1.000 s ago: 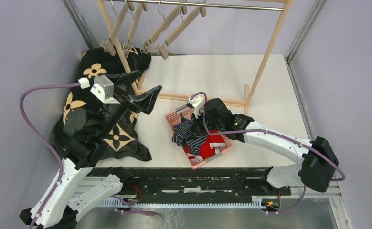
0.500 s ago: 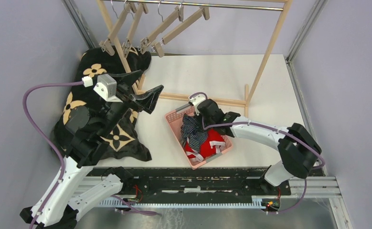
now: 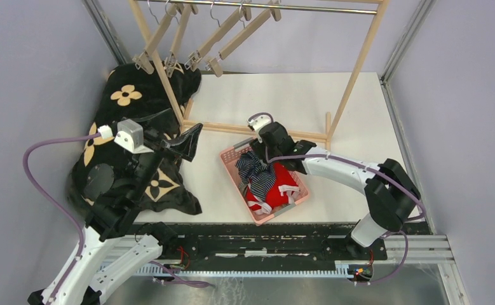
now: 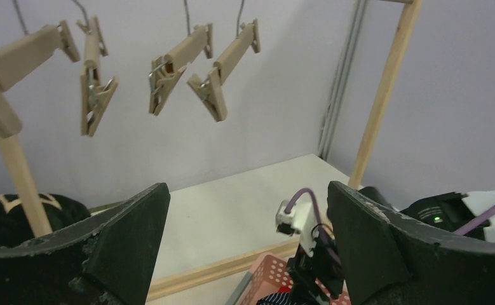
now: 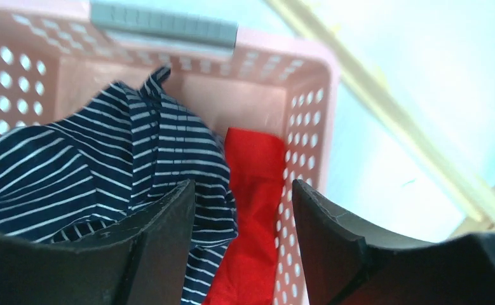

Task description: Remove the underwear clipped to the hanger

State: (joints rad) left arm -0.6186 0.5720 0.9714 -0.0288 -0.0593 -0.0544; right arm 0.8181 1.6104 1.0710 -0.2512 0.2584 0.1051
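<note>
Dark blue striped boxers (image 3: 256, 173) and red briefs (image 3: 283, 184) lie bundled in a pink basket (image 3: 229, 159) near the table's front. No cloth hangs from the wooden clip hangers (image 3: 200, 41) on the rail. My right gripper (image 3: 264, 147) hovers over the basket's far end. In the right wrist view it (image 5: 244, 216) is open, with the boxers (image 5: 105, 165) and red briefs (image 5: 251, 190) lying loose below its fingers. My left gripper (image 3: 184, 141) is wide open and holds nothing, raised beside the blanket. The left wrist view shows it (image 4: 248, 222) facing the bare hangers (image 4: 168, 76).
A black blanket with tan flowers (image 3: 124, 95) covers the table's left side under the left arm. The wooden rack's base bar (image 3: 232, 129) runs just behind the basket, and its right post (image 3: 359, 63) slants up. Pale lavender walls enclose the table on both sides.
My right gripper has opened and let the blue striped boxers fall into the basket, shifting toward the basket's far end. The left arm has drawn back toward the front left.
</note>
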